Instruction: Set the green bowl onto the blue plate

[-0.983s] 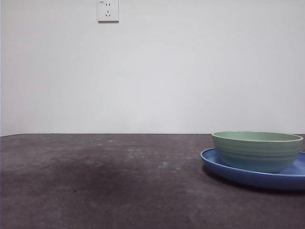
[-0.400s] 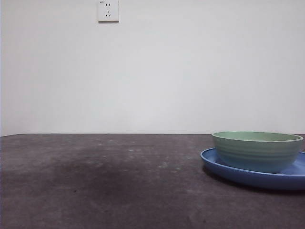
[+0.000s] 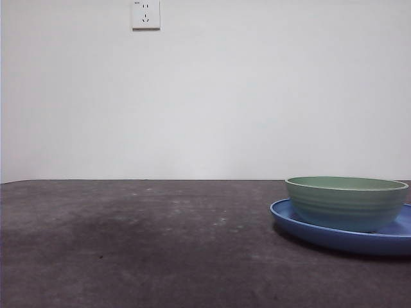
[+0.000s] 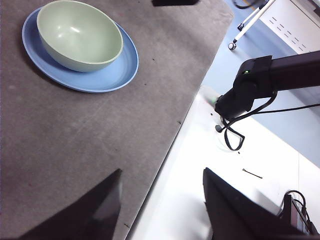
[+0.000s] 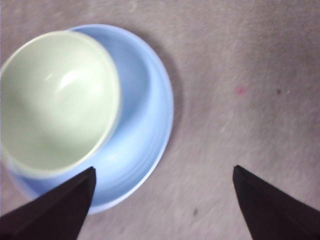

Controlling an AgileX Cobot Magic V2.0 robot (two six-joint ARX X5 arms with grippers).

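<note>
The green bowl (image 3: 347,203) stands upright on the blue plate (image 3: 302,226) at the right of the front view. Both show in the left wrist view, bowl (image 4: 79,35) on plate (image 4: 117,70), far from my left gripper (image 4: 162,200), which is open and empty near the table's edge. In the right wrist view the bowl (image 5: 57,100) sits off-centre on the plate (image 5: 145,115). My right gripper (image 5: 162,200) is open and empty, above the table beside the plate. Neither gripper shows in the front view.
The dark grey table (image 3: 141,244) stretches left of the plate. A wall socket (image 3: 146,14) is on the white wall behind. In the left wrist view the table edge (image 4: 190,110) borders a white surface with a black arm (image 4: 260,82) and cables.
</note>
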